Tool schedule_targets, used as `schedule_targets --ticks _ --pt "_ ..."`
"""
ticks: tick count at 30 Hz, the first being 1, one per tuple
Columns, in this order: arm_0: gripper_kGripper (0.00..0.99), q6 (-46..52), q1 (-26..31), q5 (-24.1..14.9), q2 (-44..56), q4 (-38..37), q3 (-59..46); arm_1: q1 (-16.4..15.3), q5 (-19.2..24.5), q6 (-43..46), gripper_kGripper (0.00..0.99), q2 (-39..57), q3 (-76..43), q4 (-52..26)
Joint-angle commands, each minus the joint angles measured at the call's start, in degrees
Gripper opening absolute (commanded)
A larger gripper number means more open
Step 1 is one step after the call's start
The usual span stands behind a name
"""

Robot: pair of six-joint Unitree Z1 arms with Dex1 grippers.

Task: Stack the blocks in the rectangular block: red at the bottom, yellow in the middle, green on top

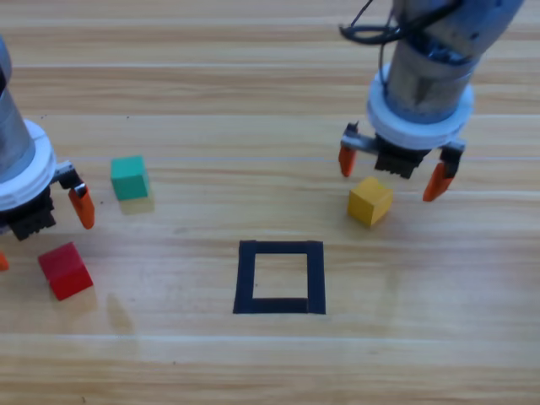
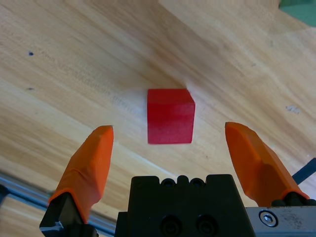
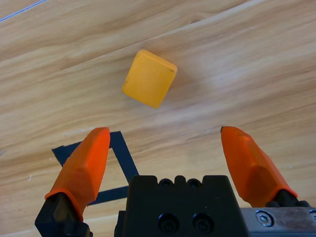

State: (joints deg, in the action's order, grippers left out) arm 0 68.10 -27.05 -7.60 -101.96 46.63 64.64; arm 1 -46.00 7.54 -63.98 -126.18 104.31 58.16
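The left pincer (image 2: 168,143) hangs wide open over the red cube (image 2: 170,116), well left of the tape square (image 1: 280,277); it should drop squarely, flat faces between jaws. The right pincer (image 1: 392,167) waits wide by the yellow cube (image 1: 369,200).

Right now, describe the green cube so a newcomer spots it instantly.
Start at the black tape square in the table's middle and look up-left. The green cube sits beside the left gripper, above the red cube. It is the only teal block; the yellow cube lies far right.

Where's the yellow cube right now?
In the high view, the yellow cube sits right of centre on the table, just below the open right gripper and up-right of the tape square.
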Motion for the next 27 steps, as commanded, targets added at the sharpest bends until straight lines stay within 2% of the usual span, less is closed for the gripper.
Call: schedule_targets --ticks 1,6,17,22,27 --pt "0.96 -1.04 3.41 1.89 -2.89 -4.88 -3.99 1.09 1.07 -2.64 0.977 -8.9 3.0 -0.15" --pt "0.959 -2.88 3.85 3.3 -3.59 -8.14 -6.28 1.35 0.99 -2.73 0.977 -11.19 5.64 -0.15" --pt "0.93 -4.29 3.5 3.21 -5.09 -12.35 -8.65 3.72 0.72 -4.4 0.951 -12.77 8.28 -0.15" --pt "0.839 -5.69 3.15 3.03 -7.11 -14.11 -8.74 5.31 -0.68 -6.33 0.951 -14.09 8.72 -0.15" --pt "0.65 -6.93 3.15 3.12 -8.16 -15.17 -9.0 5.57 -1.04 -8.62 0.95 -14.71 8.54 -0.15"
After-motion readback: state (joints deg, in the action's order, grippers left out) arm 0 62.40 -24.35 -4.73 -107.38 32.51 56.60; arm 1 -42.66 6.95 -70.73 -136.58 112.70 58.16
